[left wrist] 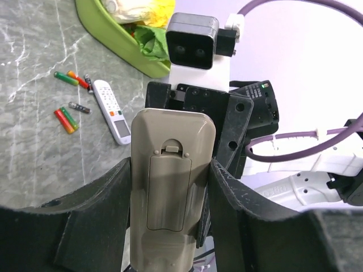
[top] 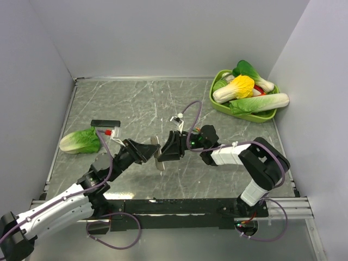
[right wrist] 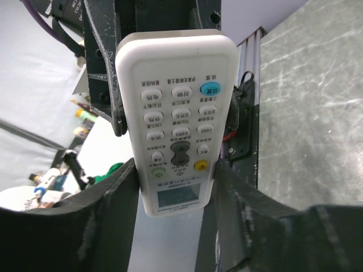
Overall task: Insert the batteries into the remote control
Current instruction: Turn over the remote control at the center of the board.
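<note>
Remote control [left wrist: 170, 136] sits off the counter [top: 136, 109], near the counter's middle, held between the two hands. The left hand [left wrist: 172, 170] grasps it across its width, one dark finger pressed to each long edge. The grey-beige back faces that wrist, and the cover on the back is in place. The right hand [right wrist: 176, 170] comes from the opposite side and is clenched on the same body. Its fingers lie against both edges at the end with the small screen, and the white face with its rows of buttons is turned to that wrist. From above, the two arms meet nose to nose with the slim body edge-on between them.

The batteries [left wrist: 67, 119] lie loose on the counter to the right, in two small clusters with green, red and orange wraps. They are just beside a wider white remote [left wrist: 112, 111] and apart from both hands. Beyond them, in the far right corner, a green basket [top: 217, 103] holds toy vegetables. A leafy green cabbage [top: 80, 141] rests at the left side, with a flat black bar [top: 105, 123] just beyond it.
</note>
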Controlling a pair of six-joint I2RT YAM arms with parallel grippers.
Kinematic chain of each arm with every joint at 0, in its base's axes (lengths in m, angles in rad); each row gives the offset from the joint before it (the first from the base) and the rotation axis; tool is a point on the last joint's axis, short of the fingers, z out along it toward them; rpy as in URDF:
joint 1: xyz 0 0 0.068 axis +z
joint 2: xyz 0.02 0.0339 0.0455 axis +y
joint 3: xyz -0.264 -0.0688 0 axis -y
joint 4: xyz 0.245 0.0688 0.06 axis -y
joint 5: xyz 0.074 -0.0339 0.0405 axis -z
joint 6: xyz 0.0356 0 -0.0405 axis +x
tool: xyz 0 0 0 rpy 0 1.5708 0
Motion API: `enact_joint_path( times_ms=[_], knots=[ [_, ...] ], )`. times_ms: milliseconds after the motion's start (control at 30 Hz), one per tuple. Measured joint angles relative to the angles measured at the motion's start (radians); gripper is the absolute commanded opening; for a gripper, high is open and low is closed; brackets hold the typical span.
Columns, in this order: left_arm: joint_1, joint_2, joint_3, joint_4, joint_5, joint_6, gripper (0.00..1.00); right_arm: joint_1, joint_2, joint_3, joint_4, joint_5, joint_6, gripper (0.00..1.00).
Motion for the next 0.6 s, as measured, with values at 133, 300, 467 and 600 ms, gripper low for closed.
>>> enact_joint_path(
  times_ms=[133, 300, 467, 600],
  knots=[
    [0.0, -0.031, -0.001, -0.03, -0.003, 0.007, 0.99, 0.0, 0.015, 0.001, 0.024, -0.019, 0.035, 0.0],
    [0.0, -0.154, 0.04, -0.161, -0.103, 0.046, 0.99, -0.032, -0.035, -0.017, -0.096, -0.021, -0.066, 0.0],
    [0.0, -0.209, 0.186, -0.408, -0.286, 0.1, 0.99, -0.066, -0.252, 0.023, -0.702, 0.178, -0.418, 0.0],
    [0.0, -0.208, 0.298, -0.607, -0.435, 0.134, 0.99, -0.087, -0.357, 0.143, -1.201, 0.484, -0.668, 0.0]
  ],
)
